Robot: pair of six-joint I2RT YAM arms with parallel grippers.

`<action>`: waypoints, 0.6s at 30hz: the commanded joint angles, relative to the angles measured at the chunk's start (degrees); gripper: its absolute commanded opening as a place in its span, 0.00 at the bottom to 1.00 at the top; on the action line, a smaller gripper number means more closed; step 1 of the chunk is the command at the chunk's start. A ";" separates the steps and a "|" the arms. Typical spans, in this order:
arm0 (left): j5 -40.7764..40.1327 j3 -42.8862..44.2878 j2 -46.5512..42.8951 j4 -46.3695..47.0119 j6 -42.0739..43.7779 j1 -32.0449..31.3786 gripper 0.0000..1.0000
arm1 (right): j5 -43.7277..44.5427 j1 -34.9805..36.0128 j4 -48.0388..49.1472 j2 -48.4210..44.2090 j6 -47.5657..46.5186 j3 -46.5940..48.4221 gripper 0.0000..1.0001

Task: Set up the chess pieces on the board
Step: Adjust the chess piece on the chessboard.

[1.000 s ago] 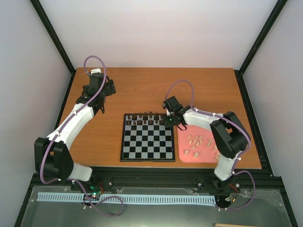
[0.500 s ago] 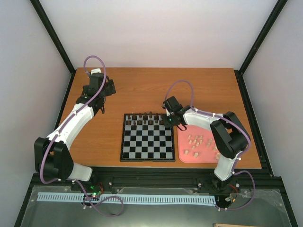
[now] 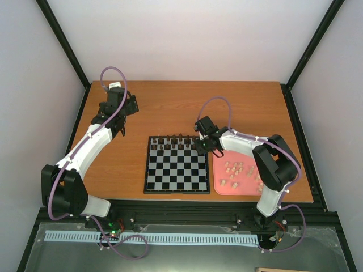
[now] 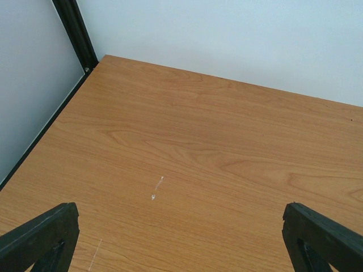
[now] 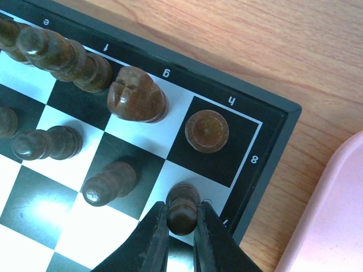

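The checkered board (image 3: pixel 176 169) lies at the table's middle, with dark chess pieces (image 3: pixel 173 141) along its far rows. My right gripper (image 3: pixel 202 148) is over the board's far right corner, shut on a dark pawn (image 5: pixel 182 208) that stands on the light square next to the right border. A dark rook (image 5: pixel 206 130) stands on the corner square beyond it and a dark knight (image 5: pixel 135 100) beside that. Pale pieces (image 3: pixel 238 171) lie in the pink tray (image 3: pixel 218 187). My left gripper (image 3: pixel 117 127) hangs open and empty over bare wood at the far left; its fingertips (image 4: pixel 39 238) show wide apart.
The pink tray (image 5: pixel 332 221) lies close against the board's right edge (image 5: pixel 266 170). Black frame posts (image 4: pixel 76 34) and white walls bound the table at its far and side edges. Bare wood (image 4: pixel 198 147) spreads beyond the board.
The right gripper has shifted very slightly at the board's far right corner. The left arm has not moved.
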 commanded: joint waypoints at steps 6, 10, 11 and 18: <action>-0.28 2.53 0.36 1.09 -0.90 -0.17 1.00 | 2.22 0.36 0.06 -1.30 0.19 -0.19 0.14; -0.29 2.62 0.52 1.11 -0.90 -0.16 1.00 | 1.51 0.33 0.11 -0.99 0.03 0.02 0.20; -0.32 2.62 0.58 1.07 -0.89 -0.17 1.00 | 1.31 0.34 0.15 -1.02 0.05 0.04 0.21; -0.31 2.80 0.92 1.06 -0.81 -0.15 1.00 | 0.41 0.33 0.06 -1.32 -0.32 0.01 0.29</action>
